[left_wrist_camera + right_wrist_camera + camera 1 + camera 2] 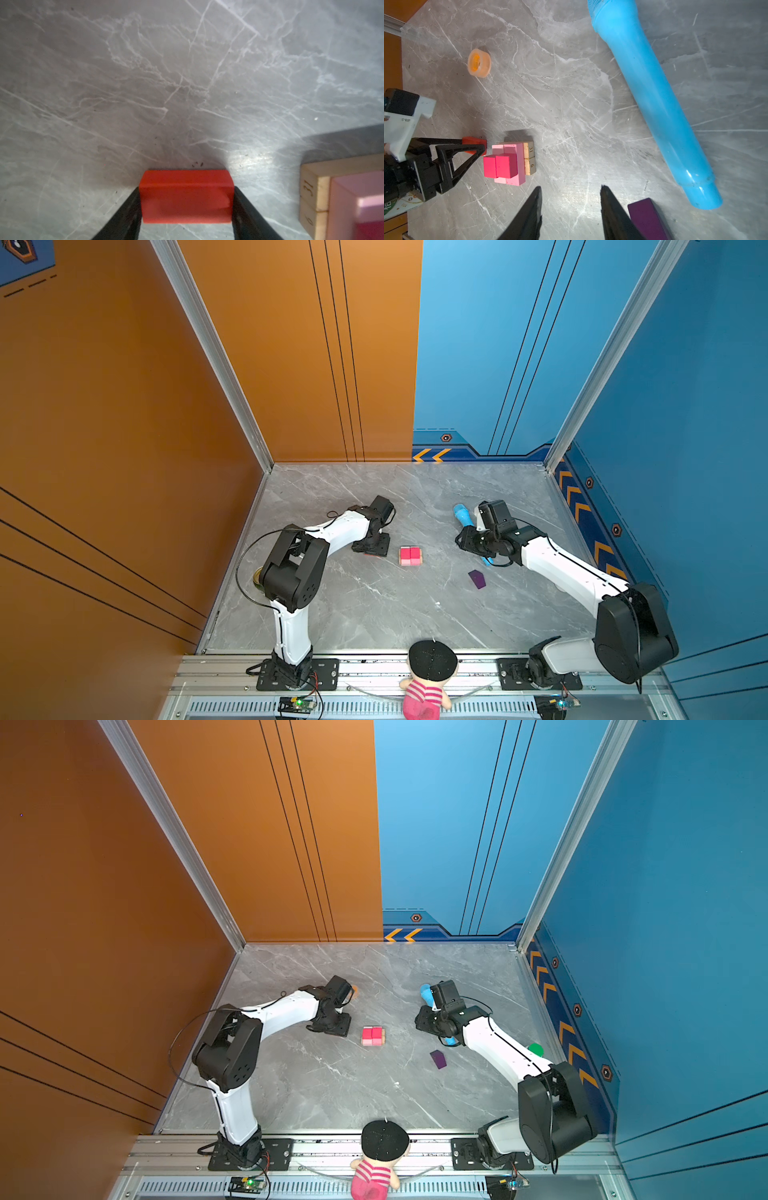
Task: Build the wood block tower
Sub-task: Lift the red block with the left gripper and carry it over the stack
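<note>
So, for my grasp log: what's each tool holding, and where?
The left tool clamps the red brick by two opposite sides; the right tool holds nothing.

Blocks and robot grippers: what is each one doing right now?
Left gripper: closed on the red brick.
Red brick: gripped, beside the stack.
Right gripper: open, empty.
Stack: magenta cubes on pink bricks on tan slabs, upright.
Purple house piece: lying loose on the table.
Blue tube: lying on the table.
Tape ring: lying on the table.
</note>
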Robot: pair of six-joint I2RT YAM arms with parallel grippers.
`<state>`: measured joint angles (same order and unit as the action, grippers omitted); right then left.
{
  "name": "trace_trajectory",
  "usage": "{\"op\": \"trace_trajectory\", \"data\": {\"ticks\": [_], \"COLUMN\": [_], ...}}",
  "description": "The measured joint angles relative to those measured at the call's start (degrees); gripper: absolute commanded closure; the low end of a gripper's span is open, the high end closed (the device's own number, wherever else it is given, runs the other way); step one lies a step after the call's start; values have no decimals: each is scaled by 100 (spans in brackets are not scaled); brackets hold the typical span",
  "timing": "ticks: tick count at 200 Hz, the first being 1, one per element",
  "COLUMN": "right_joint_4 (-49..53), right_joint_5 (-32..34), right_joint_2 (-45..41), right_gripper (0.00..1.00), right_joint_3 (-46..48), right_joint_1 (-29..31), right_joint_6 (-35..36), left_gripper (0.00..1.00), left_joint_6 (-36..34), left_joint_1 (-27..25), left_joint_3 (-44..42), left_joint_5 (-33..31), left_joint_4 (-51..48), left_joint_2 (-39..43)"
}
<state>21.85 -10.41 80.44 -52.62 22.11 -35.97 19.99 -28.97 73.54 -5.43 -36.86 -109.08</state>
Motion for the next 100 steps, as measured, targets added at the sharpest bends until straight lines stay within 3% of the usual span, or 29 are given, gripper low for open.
{"op": "trace_trajectory", "data": {"ticks": [100], "right_joint_4": [-133], "right_joint_5": [-26], "right_joint_2": [-85], "right_gripper": [53], "right_joint_3": [219], "right_joint_1": [-144], "right_joint_6": [2], "left_gripper": [43], "left_joint_6": [761], "left_joint_1": [-282], "left_joint_3": [496], "left_joint_5": [-20], "left_joint_4": [-562], "left_joint_2": [1095]}}
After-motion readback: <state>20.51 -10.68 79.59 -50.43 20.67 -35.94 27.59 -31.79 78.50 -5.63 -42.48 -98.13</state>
